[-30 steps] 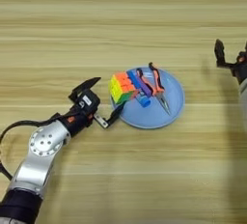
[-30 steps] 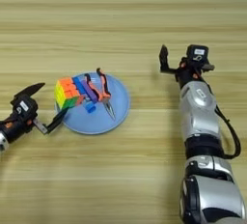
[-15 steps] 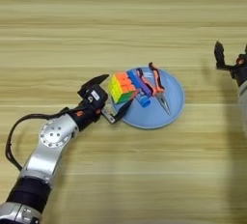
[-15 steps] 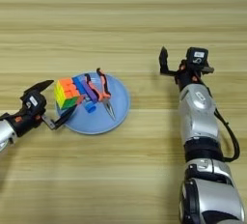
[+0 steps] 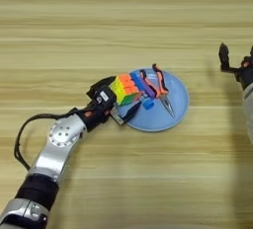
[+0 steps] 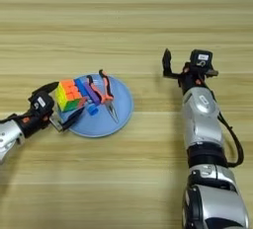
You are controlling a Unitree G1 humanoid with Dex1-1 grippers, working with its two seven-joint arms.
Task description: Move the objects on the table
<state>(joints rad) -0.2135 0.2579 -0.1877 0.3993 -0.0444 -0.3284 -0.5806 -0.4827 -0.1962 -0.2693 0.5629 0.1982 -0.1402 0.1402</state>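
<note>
Left gripper (image 5: 117,99) is reaching in with fingers spread around the puzzle cube (image 5: 127,89) at the left rim of the light-blue plate (image 5: 175,112) on the wooden table (image 5: 74,25).
The pliers (image 5: 161,89) are lying on the plate beside the cube; the right eye view is showing the right gripper (image 6: 174,65) whole, apparently parted and holding nothing, well apart, while the left eye view is cropping it; a white label on each gripper is unreadable.

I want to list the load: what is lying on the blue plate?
On the blue plate: puzzle cube, pliers, small blue piece. What lies under the cube is hidden.
</note>
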